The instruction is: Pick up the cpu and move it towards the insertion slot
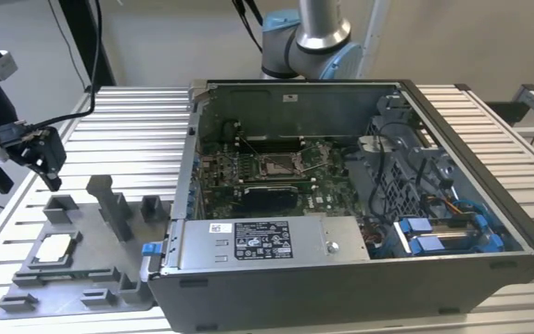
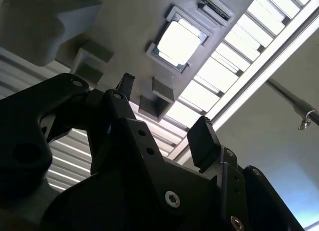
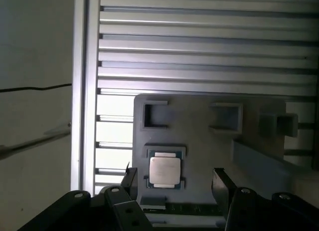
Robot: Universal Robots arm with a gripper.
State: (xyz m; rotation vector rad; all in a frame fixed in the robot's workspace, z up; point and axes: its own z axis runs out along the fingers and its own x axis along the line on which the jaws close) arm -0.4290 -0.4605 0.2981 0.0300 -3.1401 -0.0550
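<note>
A slatted aluminium table (image 1: 128, 118) in a pale-walled room carries an open computer case (image 1: 341, 278) and, at the exterior view's left, a grey fixture plate (image 1: 109, 268). The cpu (image 3: 165, 171) lies flat in a recess of that plate. The insertion slot (image 1: 277, 165) sits on the green board inside the case. The gripper (image 3: 174, 181) hangs well above the plate, spread wide and empty, touching nothing.

One cpu (image 1: 56, 245), one insertion slot (image 1: 277, 165), one computer case (image 1: 341, 296), one grey fixture plate (image 1: 100, 259)
</note>
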